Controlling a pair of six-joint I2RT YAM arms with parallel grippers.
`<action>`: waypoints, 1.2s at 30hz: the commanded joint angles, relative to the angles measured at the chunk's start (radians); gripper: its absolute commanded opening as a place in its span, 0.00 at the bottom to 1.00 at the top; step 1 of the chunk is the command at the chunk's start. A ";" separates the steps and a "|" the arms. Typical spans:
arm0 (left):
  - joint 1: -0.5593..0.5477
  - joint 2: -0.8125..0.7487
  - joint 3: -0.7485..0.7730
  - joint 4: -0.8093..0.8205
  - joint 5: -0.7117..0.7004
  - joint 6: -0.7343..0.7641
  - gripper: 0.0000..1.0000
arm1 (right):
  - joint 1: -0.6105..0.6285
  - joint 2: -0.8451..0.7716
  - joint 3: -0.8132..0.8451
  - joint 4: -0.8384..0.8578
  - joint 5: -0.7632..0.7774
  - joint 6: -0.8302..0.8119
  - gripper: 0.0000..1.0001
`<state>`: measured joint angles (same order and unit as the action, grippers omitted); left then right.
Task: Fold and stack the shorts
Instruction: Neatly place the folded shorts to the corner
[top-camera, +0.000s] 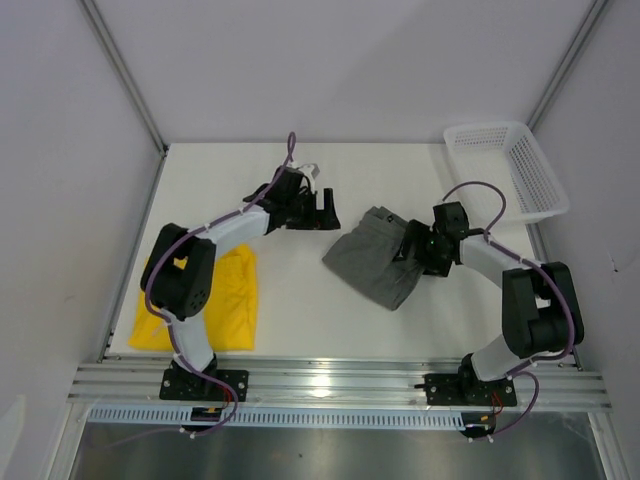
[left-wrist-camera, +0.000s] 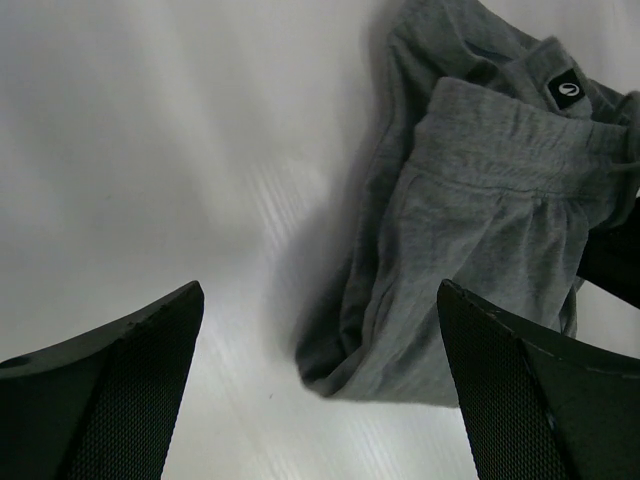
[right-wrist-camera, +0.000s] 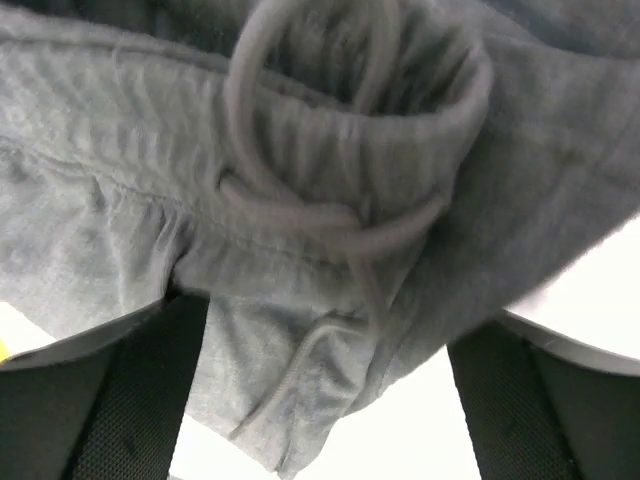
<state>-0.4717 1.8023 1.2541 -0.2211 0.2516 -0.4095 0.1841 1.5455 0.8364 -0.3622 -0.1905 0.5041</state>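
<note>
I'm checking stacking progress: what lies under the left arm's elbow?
The yellow shorts, flat on the table. The left arm covers part of them, so the folds there cannot be seen.

Bright, even light from overhead, glare flashing off the metal rail (top-camera: 330, 385). Grey shorts (left-wrist-camera: 480, 250) cast a soft shadow on the white surface (left-wrist-camera: 150, 150). Right wrist view's blurry, too close.

No words or numbers can be read anywhere. One mark alone is seen: a small black tag (left-wrist-camera: 568, 92) bearing a pale oval emblem, sewn by the waistband of the grey shorts (left-wrist-camera: 480, 230), toward one o'clock in the left wrist view. No lettering on it can be made out.
</note>
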 joint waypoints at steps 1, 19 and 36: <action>-0.042 0.072 0.080 0.098 0.060 -0.006 0.99 | 0.000 0.035 0.017 0.003 -0.020 -0.101 1.00; -0.064 0.229 0.113 0.175 0.097 -0.095 0.99 | -0.008 0.008 -0.042 0.135 0.019 0.002 0.45; -0.108 0.368 0.168 0.167 0.132 -0.184 0.79 | 0.005 0.094 0.064 0.109 0.105 -0.062 0.21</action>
<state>-0.5556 2.1277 1.4075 -0.0208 0.3737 -0.5697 0.1822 1.6287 0.8619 -0.2562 -0.1253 0.4679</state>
